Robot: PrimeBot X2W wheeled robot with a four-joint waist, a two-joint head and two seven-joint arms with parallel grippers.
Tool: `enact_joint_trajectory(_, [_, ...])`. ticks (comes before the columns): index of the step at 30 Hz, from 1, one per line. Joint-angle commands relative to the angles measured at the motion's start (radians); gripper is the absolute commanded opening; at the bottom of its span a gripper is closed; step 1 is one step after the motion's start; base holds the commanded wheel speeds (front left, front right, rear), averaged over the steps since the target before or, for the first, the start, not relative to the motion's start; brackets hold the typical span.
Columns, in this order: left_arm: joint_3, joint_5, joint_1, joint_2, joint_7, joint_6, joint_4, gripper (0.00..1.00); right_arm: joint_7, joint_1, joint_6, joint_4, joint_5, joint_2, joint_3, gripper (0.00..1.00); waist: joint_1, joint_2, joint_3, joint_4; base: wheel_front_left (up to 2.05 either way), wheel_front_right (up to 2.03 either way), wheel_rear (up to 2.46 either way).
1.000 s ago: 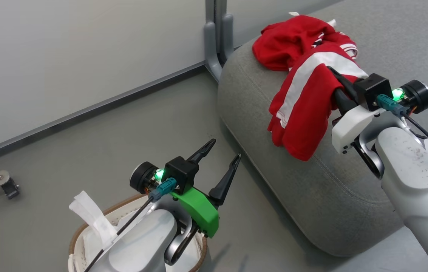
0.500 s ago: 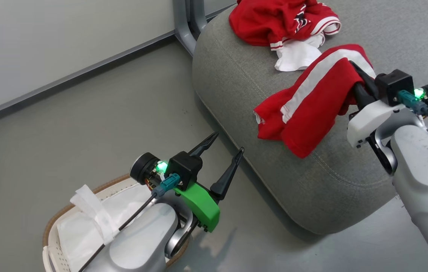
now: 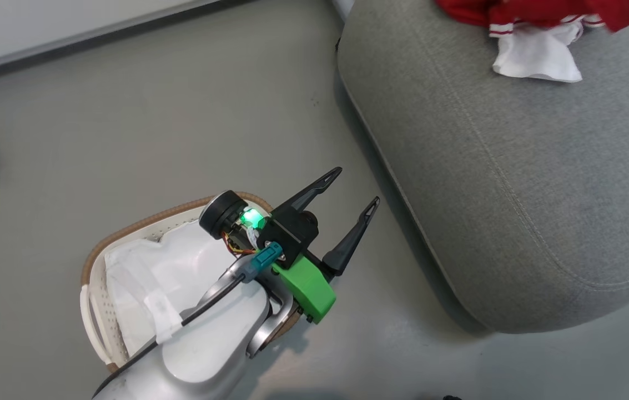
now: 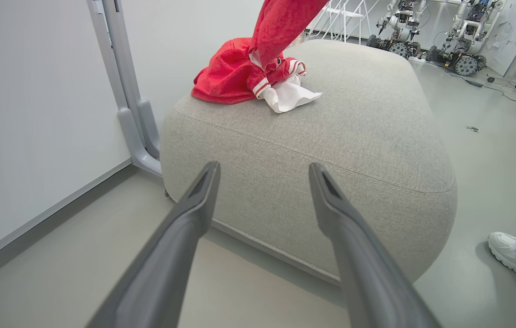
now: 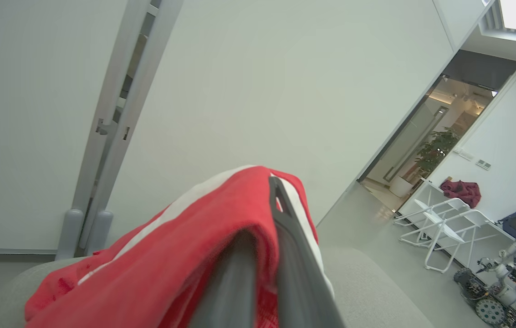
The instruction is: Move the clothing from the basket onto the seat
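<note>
- Pointing past the small oval white perforated plastic basket (image 3: 104, 303) toward the large grey fabric-upholstered seat (image 3: 514, 166), your left gripper (image 3: 357, 185) has its jaws apart — nothing between them.
- Your right gripper (image 5: 260, 207) is clamped on a bright red soft shirt with white panels (image 5: 171, 255), hanging above the seat.
- A second red shirt (image 4: 230, 77) lies bunched on that seat.

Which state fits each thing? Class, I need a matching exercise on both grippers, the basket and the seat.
Things:
1. left gripper
2. right gripper
3. basket
4. seat

States:
A. shut on a red shirt
B. white liner inside
C. open, holding nothing
D. red heap lying on top

Pairs: 1-C, 2-A, 3-B, 4-D
</note>
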Motion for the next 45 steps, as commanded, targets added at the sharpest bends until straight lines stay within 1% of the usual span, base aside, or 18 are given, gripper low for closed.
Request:
enact_joint_trajectory(1, [-0.003,0.009,-0.023,0.004,0.000,0.006,-0.008,1.00,0.009,-0.039,-0.001,0.009,-0.018,-0.026,-0.022,0.00,-0.0001,0.0000,0.129,0.130,0.00,0.00,0.00])
enact_joint_trajectory(5, [-0.017,0.036,-0.051,0.006,0.003,0.009,-0.031,1.00,0.030,-0.108,-0.001,0.035,-0.084,-0.103,-0.109,0.00,-0.0001,0.0000,0.196,0.192,0.00,0.00,0.00])
enact_joint_trajectory(9, [-0.029,0.054,-0.068,-0.002,0.000,0.012,-0.063,1.00,0.038,-0.111,-0.001,0.067,-0.169,-0.140,-0.179,0.00,-0.0001,0.0000,0.253,0.243,0.00,0.00,0.00])
enact_joint_trajectory(11, [-0.031,0.060,-0.077,0.001,0.000,0.013,-0.077,1.00,0.037,-0.094,-0.001,0.084,-0.201,-0.135,-0.225,0.00,-0.0001,0.0000,0.280,0.256,0.00,0.00,0.00])
enact_joint_trajectory(14, [-0.035,0.067,-0.083,0.007,0.006,0.020,-0.085,1.00,0.029,-0.051,-0.001,0.117,-0.246,-0.108,-0.301,0.00,-0.0001,0.0000,0.312,0.270,0.00,0.00,0.00])
enact_joint_trajectory(20, [-0.035,0.065,-0.086,0.024,0.008,0.025,-0.089,1.00,0.006,0.053,-0.001,0.163,-0.353,-0.048,-0.436,0.00,-0.0001,0.0000,0.339,0.271,0.00,0.00,0.00])
enact_joint_trajectory(21, [-0.034,0.064,-0.086,0.027,0.008,0.025,-0.089,1.00,-0.001,0.067,-0.001,0.168,-0.367,-0.036,-0.460,0.10,-0.0001,0.0000,0.340,0.269,0.00,0.00,0.00])
enact_joint_trajectory(23, [-0.033,0.062,-0.085,0.033,0.011,0.028,-0.090,1.00,-0.016,0.090,-0.001,0.178,-0.393,-0.013,-0.503,0.43,-0.0001,0.0000,0.340,0.261,0.00,0.00,0.00])
enact_joint_trajectory(24, [-0.032,0.060,-0.083,0.038,0.012,0.032,-0.090,1.00,-0.024,0.101,-0.001,0.184,-0.403,-0.001,-0.524,0.73,-0.0001,0.0000,0.338,0.254,0.00,0.00,0.00])
enact_joint_trajectory(25, [-0.031,0.058,-0.081,0.042,0.014,0.035,-0.091,1.00,-0.029,0.110,-0.001,0.188,-0.412,0.008,-0.538,1.00,-0.0001,0.0000,0.336,0.248,0.00,0.00,0.00])
enact_joint_trajectory(30, [-0.031,0.050,-0.071,0.055,0.017,0.035,-0.090,1.00,-0.052,0.139,-0.001,0.214,-0.454,0.053,-0.582,1.00,-0.0001,0.0000,0.316,0.212,0.00,0.00,0.00])
enact_joint_trajectory(33, [-0.029,0.045,-0.060,0.059,0.017,0.039,-0.086,1.00,-0.066,0.151,-0.001,0.220,-0.467,0.076,-0.584,1.00,-0.0001,0.0000,0.297,0.191,0.00,0.00,0.00])
enact_joint_trajectory(37, [-0.025,0.032,-0.045,0.063,0.014,0.044,-0.081,1.00,-0.086,0.175,-0.001,0.219,-0.464,0.108,-0.560,1.00,-0.0001,0.0000,0.260,0.163,0.00,0.00,0.00])
enact_joint_trajectory(45, [-0.015,0.000,-0.009,0.068,0.000,0.051,-0.065,1.00,-0.097,0.240,-0.001,0.194,-0.414,0.136,-0.485,1.00,-0.0001,0.0000,0.162,0.119,0.00,0.00,0.00])
